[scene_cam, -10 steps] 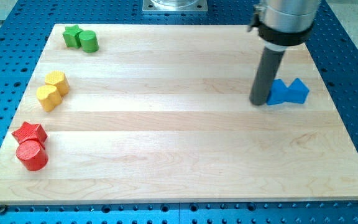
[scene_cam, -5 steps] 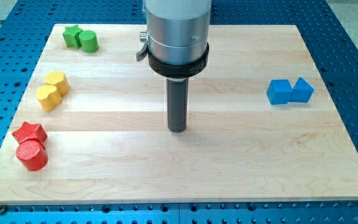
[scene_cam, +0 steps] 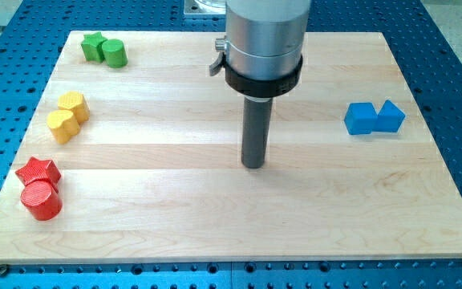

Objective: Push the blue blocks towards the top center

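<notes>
Dark and bare, holding nothing, my tip (scene_cam: 253, 165) has slid slightly rightward at the wooden table's (scene_cam: 215, 233) centre. Two smooth blue blocks (scene_cam: 374, 118), touching, stay near the right edge.

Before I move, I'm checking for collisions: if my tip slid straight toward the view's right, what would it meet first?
Probably nothing: my tip sits lower in the view than the blue blocks, so it would likely pass below them, over bare board.
</notes>
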`<state>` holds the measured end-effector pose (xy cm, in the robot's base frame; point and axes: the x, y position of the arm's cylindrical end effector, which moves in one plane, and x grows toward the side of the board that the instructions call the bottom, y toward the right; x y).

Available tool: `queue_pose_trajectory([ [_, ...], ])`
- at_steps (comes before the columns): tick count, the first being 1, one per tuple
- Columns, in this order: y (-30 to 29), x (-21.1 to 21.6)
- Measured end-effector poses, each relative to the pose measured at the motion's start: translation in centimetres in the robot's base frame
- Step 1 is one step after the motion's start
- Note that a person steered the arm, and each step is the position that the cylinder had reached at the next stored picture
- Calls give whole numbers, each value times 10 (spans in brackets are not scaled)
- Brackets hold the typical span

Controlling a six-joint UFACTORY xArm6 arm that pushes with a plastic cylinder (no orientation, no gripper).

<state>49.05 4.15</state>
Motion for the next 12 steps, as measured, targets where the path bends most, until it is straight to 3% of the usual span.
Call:
queue_pose_trajectory([
  [2, 52, 1],
  [4, 237, -15],
  [5, 299, -59],
  [9, 71, -75],
  [10, 135, -29],
  [11, 108, -1],
  [12, 26, 9],
])
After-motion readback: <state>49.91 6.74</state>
